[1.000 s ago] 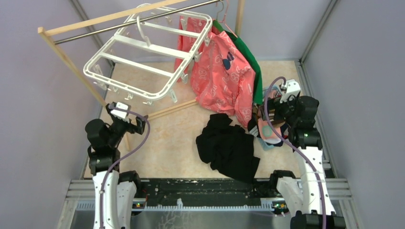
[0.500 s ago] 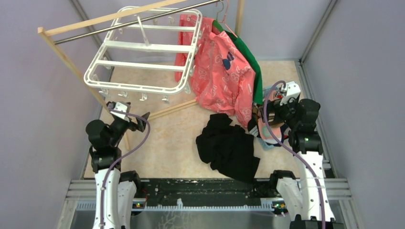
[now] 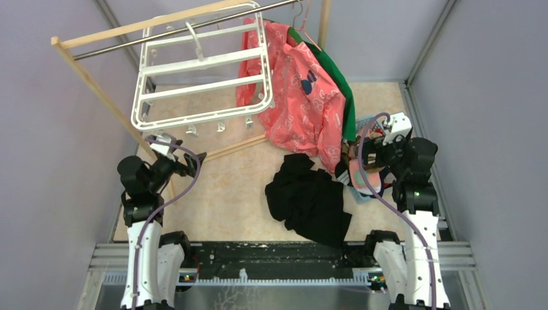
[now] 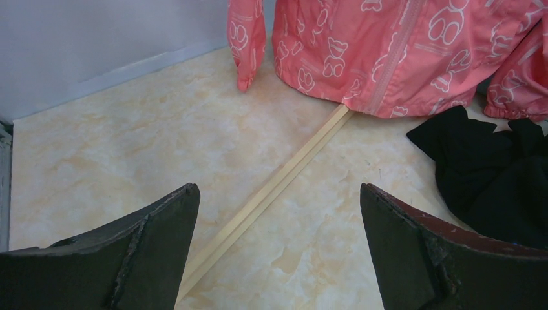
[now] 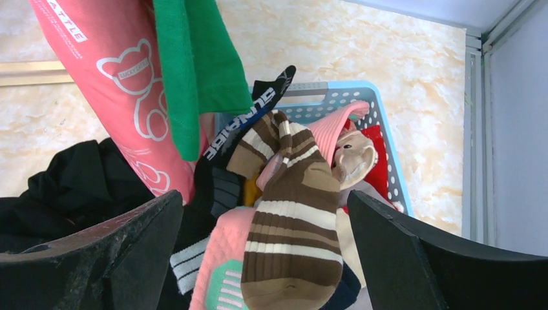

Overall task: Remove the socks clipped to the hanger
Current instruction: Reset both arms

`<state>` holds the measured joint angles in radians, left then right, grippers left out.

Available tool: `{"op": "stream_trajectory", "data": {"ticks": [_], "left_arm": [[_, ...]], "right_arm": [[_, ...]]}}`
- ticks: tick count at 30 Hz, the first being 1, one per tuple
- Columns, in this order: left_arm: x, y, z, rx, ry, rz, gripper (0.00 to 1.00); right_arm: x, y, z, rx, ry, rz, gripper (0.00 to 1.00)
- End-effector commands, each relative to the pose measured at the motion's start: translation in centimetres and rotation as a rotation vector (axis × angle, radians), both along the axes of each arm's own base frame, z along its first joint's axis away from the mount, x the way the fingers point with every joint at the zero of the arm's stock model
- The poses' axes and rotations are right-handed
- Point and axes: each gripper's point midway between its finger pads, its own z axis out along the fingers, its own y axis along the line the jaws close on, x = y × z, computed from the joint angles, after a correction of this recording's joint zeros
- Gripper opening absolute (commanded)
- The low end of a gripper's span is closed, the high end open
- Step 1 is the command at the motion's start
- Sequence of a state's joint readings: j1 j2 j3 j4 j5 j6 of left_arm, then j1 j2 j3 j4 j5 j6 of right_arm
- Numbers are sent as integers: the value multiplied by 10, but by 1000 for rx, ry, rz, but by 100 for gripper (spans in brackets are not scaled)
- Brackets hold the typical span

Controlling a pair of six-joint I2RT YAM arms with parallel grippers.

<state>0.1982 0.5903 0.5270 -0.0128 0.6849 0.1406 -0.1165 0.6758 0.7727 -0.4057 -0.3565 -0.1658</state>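
Observation:
The white hanger (image 3: 201,62) hangs from the metal rod at the back left, and no socks show on its dangling clips. The socks (image 3: 363,175) lie piled in a blue basket (image 5: 336,87) at the right: a brown striped one (image 5: 294,226) on top, a pink one (image 5: 220,258), a black lettered one (image 5: 239,129) and a red one (image 5: 373,152). My right gripper (image 5: 265,197) hovers open just above that pile, touching nothing. Below the hanger, my left gripper (image 4: 278,187) stands open and empty over the bare floor.
A pink printed shirt (image 3: 300,97) and a green garment (image 3: 339,81) hang on the rod beside the hanger. A black cloth heap (image 3: 310,200) lies mid-floor. A wooden slat (image 4: 284,174) runs diagonally on the floor. The wooden rack post (image 3: 97,90) slants at the left.
The hanger has swung on the rod from lying tilted and wide to a more upright, narrower stance. Both arms shifted only slightly; both grippers stayed open.

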Motion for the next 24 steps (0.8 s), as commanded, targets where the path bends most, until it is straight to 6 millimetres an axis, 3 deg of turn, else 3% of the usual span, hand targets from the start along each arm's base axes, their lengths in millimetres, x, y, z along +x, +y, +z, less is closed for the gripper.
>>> {"op": "stream_trajectory", "data": {"ticks": [1,7,15,24], "left_arm": [[-5,-3,13,25,-52,-26,99],[-8,-5,20,57,-126,-35,99],[-2,11,21,92,-118,52,99],[-2,10,1,111,-45,33,99]], "right_arm": [[1,-5,21,-29,-76,-14,99],[-2,-9,26,-42,-103,-30,98],[1,-18,24,-40,-92,-70,98],[1,-18,21,-41,-86,-65,98]]}}
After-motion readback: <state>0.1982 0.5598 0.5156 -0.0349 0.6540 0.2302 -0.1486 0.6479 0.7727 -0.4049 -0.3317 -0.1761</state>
